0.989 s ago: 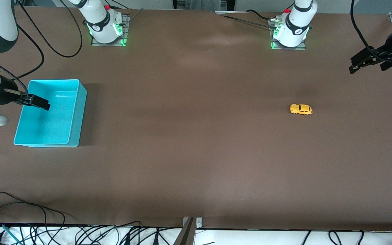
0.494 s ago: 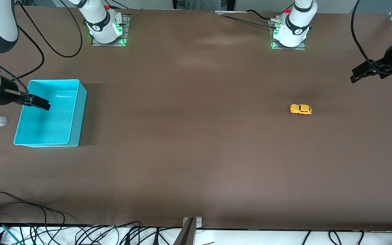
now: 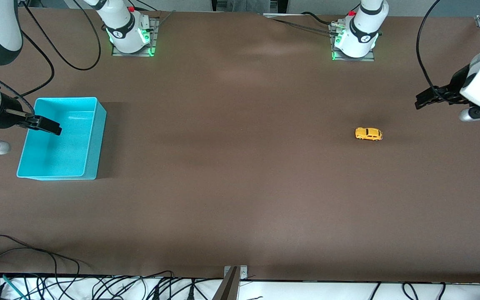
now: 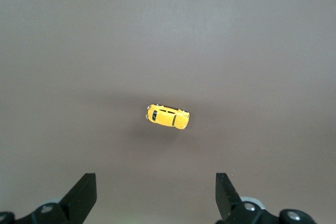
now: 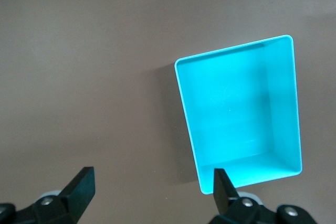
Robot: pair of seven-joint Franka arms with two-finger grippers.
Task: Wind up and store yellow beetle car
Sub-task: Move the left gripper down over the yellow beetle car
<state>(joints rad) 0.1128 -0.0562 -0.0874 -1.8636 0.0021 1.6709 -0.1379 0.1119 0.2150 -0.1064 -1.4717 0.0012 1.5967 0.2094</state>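
Yellow beetle car (image 3: 368, 133): on its wheels on the brown table (image 3: 240, 187), well apart from the turquoise bin (image 3: 92, 141), toward the left arm's end; likely light, hard, glossy, apt to roll
Hold: probably across the two flanks, above the wheels
Left hand (image 3: 428, 100): over the table near the car; fingers wide apart, empty
Right hand (image 3: 45, 124): waits over the bin; wide apart, empty
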